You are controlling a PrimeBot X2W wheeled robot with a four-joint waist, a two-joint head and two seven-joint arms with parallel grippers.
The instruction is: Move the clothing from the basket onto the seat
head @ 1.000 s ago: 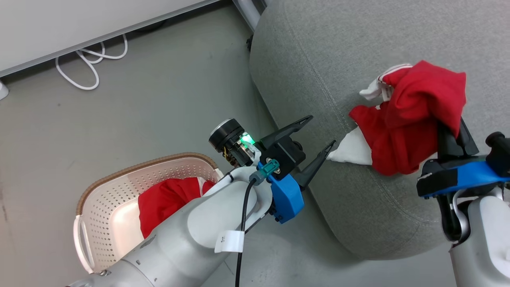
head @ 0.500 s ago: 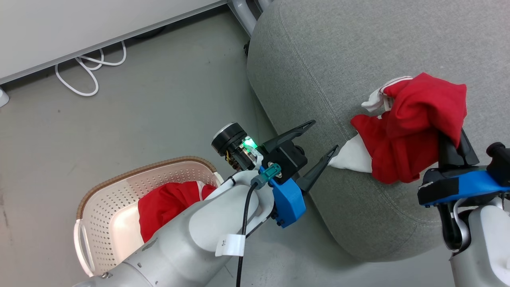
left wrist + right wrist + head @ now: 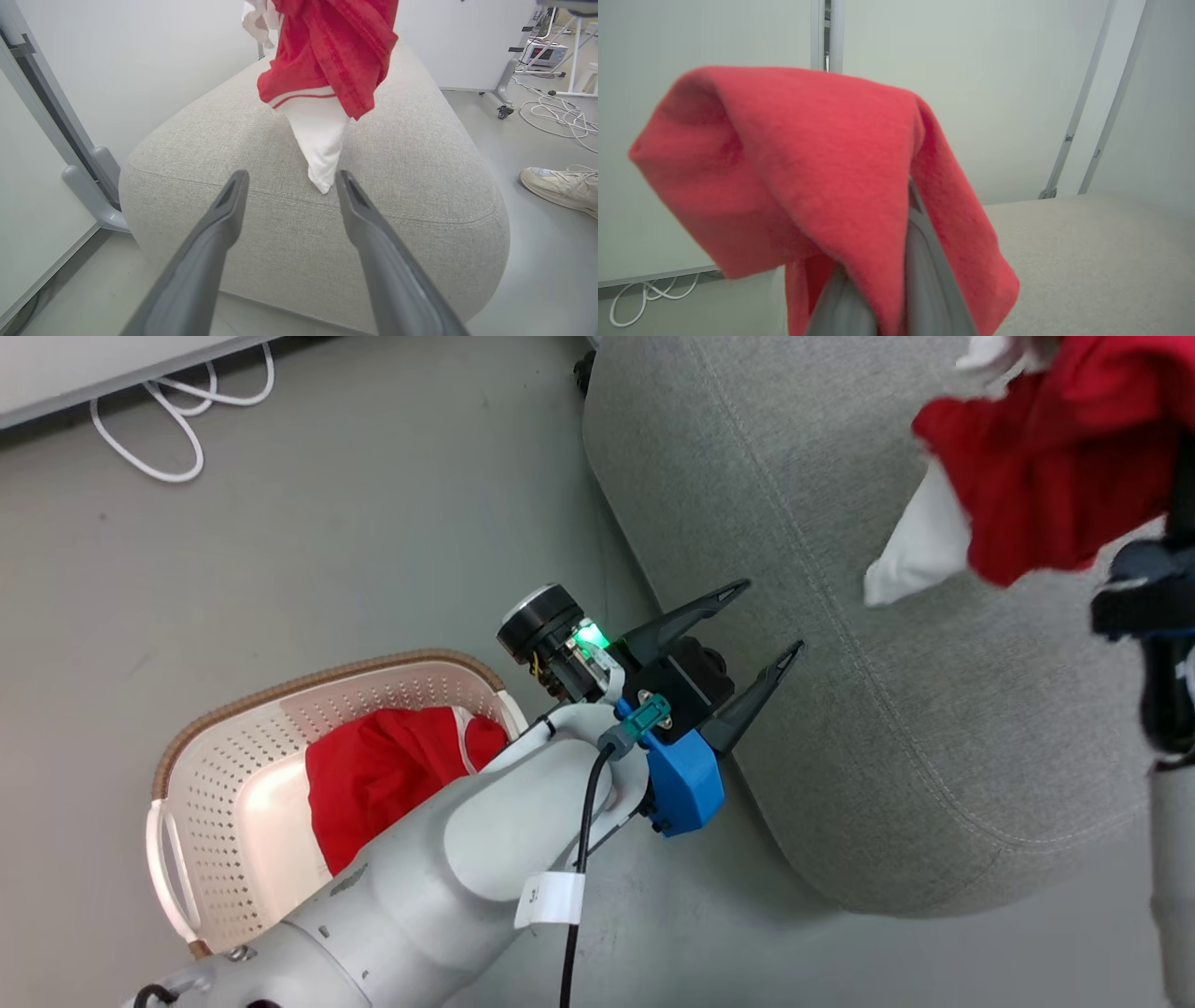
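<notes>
**Garment 1 over seat, not yet dropped**

My R gripper (image 3: 896,289) is clamped tight on one red garment (image 3: 1055,457), which hangs above the seat (image 3: 840,728). Next, I reckon: lower it and let go. My L gripper (image 3: 770,616) gapes fully, holding nothing, just beside the seat's edge. The 2nd garment (image 3: 383,775) lies in the basket (image 3: 280,686).

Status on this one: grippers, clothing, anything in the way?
Right gripper shut on red garment, hanging over seat. Left gripper open, free. Second red garment in basket. Shoe on floor beside seat.
</notes>
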